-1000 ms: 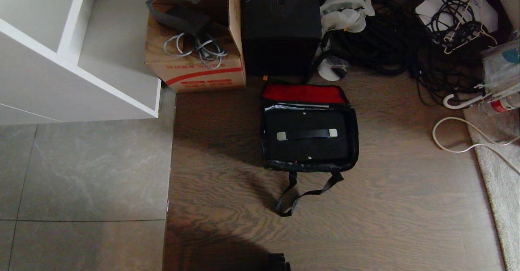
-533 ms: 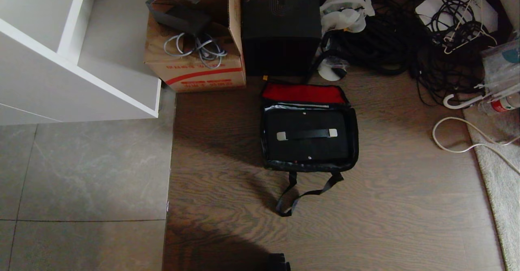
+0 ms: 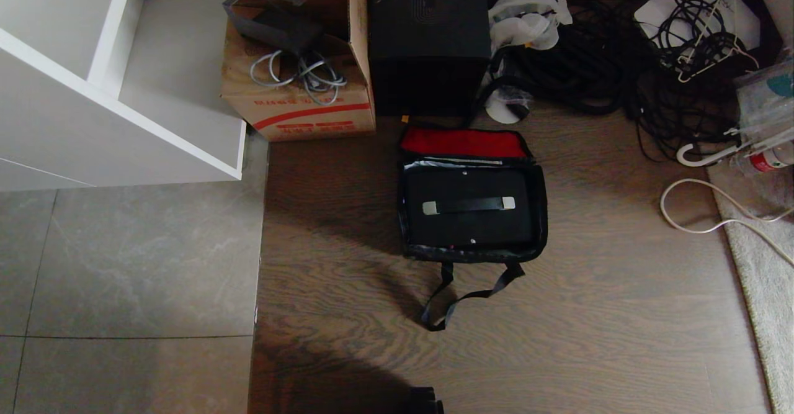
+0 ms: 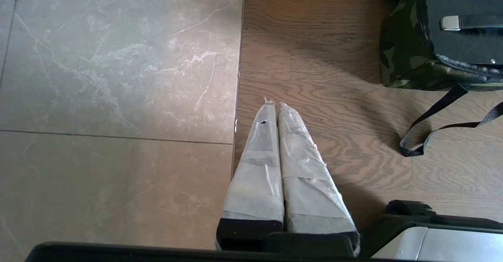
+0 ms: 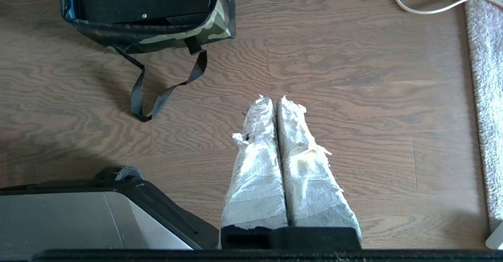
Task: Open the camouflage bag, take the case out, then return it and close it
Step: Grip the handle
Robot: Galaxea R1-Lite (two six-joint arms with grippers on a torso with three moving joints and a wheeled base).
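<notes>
Head view: nothing is seen moved since before, the case (image 3: 470,206) kept inside the opened camouflage bag (image 3: 538,215) on wood floor (image 3: 608,315), left claw (image 4: 274,105) and right claw (image 5: 271,98) closed empty.

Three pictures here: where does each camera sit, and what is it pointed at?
Head view: on the robot's head, looking down at the open camouflage bag holding the case; neither arm shows.
Left wrist view: behind the shut left gripper, aimed at the floor; bag at the frame edge.
Right wrist view: behind the shut right gripper, aimed at the floor; bag at the frame edge.
Shared: all three show bag, case and strap.
</notes>
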